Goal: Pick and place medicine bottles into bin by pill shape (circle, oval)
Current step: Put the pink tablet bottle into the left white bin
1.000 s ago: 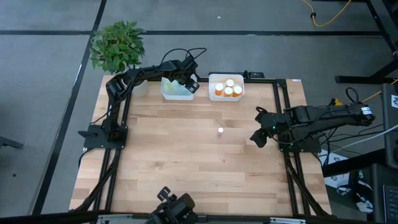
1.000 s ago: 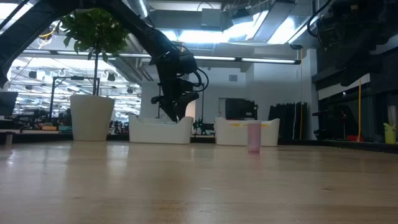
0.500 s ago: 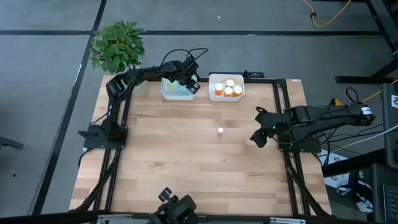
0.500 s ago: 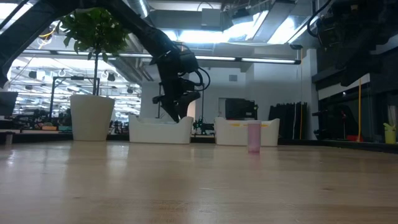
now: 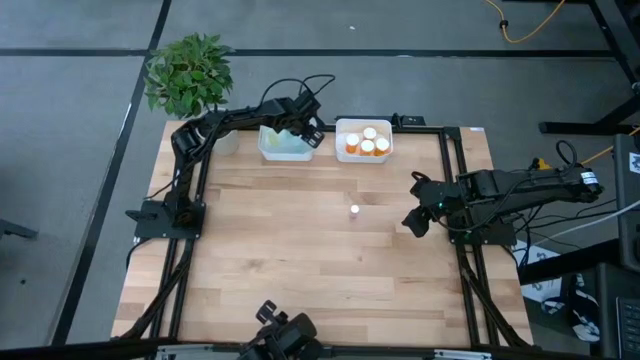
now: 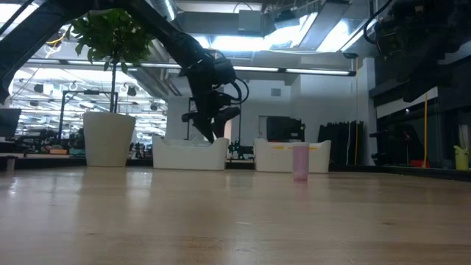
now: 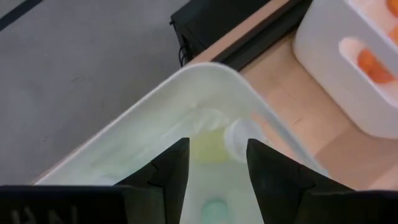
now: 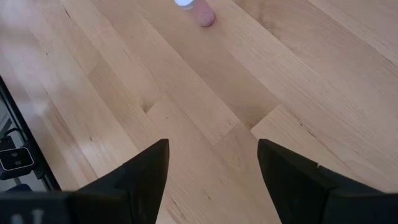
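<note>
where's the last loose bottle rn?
The purplish bottle stands upright alone near the table's middle in the high view, nearer the right gripper than the two white bins at the far edge.

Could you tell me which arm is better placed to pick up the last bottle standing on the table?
Probably the right: its open, empty gripper is nearer the purplish bottle, while the left gripper hovers over the far bin.

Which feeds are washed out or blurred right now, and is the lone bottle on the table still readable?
Left wrist view: the white bin is overexposed and soft, the pale green bottle inside it blurred. Low view: bright ceiling lights backlight the left hand, leaving it a silhouette. High view: evenly lit, the small pinkish white-capped bottle tiny but distinct. Right wrist view: that bottle is cut off at the frame edge.
</note>
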Controlling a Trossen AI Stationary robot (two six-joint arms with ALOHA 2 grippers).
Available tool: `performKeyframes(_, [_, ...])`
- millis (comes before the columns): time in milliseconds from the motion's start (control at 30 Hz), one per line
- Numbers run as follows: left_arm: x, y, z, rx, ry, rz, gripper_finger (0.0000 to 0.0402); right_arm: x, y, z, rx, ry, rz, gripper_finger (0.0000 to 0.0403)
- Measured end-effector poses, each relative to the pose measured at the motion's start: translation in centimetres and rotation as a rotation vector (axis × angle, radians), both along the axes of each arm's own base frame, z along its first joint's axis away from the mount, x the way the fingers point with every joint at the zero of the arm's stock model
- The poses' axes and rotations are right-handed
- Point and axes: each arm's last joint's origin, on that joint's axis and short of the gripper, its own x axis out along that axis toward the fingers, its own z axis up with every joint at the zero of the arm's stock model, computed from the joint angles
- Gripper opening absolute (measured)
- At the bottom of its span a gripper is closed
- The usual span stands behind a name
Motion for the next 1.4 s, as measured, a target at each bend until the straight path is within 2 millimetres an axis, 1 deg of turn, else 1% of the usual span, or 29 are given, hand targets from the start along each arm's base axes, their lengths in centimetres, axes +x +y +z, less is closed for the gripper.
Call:
performKeyframes(500, [0.2,-0.1,0.1,0.019,-0.004,0.002,0.0153,0.0,0.0,0.0,0.000,0.000,0.000,0.0247])
performKeyframes(600, [0.4,-0.5,0.9,0.008,-0.040,-0.019,0.0153,0.0,0.0,0.0,0.000,0.000,0.000,0.0247])
performKeyframes(767, [0.7,-2.1,3.5,0.007,-0.138,-0.068,0.0153,0.0,0.0,0.0,0.000,0.000,0.000,0.0247])
performKeyframes(833, [0.9,-3.2,4.8,0.000,-0.177,-0.118,0.0153,0.0,0.0,0.0,0.000,0.000,0.000,0.0247])
performKeyframes(933, [1.4,-5.3,6.6,-0.032,-0.250,-0.259,0.0153,0.0,0.0,0.0,0.000,0.000,0.000,0.0247])
performKeyframes(1067, [2.6,-9.2,8.2,-0.109,-0.337,-0.459,0.0153,0.0,0.0,0.0,0.000,0.000,0.000,0.0247])
performKeyframes(1133, [3.5,-11.3,8.4,-0.109,-0.337,-0.540,0.0153,0.0,0.0,0.0,-0.002,0.000,0.003,0.0247])
performKeyframes(1267, [5.0,-15.2,8.0,-0.098,-0.303,-0.654,0.0155,0.0,0.0,0.0,-0.003,0.002,0.004,0.0247])
performKeyframes(1400, [6.2,-18.3,7.1,-0.068,-0.256,-0.696,0.0178,0.0,0.0,0.0,-0.003,0.004,0.005,0.0247])
